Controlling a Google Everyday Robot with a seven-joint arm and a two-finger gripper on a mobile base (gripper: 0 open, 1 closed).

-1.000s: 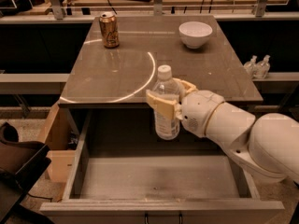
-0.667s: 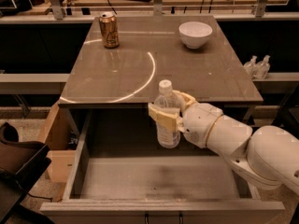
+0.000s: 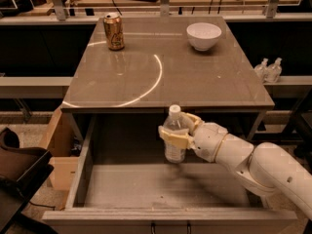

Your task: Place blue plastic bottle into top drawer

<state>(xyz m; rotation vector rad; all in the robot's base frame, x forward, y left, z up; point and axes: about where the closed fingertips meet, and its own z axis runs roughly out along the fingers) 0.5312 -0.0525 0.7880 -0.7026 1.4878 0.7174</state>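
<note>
The blue plastic bottle [image 3: 174, 138] is clear with a white cap and stands upright inside the open top drawer [image 3: 161, 186], near its back middle. Its base is at or just above the grey drawer bottom; I cannot tell whether it touches. My gripper [image 3: 176, 132] comes in from the right on a white arm, and its tan fingers [image 3: 171, 136] are shut around the bottle's middle. The drawer is pulled far out under the table, its front rim at the bottom of the view.
On the grey table [image 3: 195, 82] stand a gold drink can [image 3: 114, 31] at the back left and a white bowl [image 3: 204, 35] at the back right. Two small spray bottles [image 3: 269, 70] stand on a ledge at right. A cardboard box [image 3: 58, 150] is left of the drawer.
My gripper has carried the bottle down and slightly right, from level with the table's front edge into the drawer.
</note>
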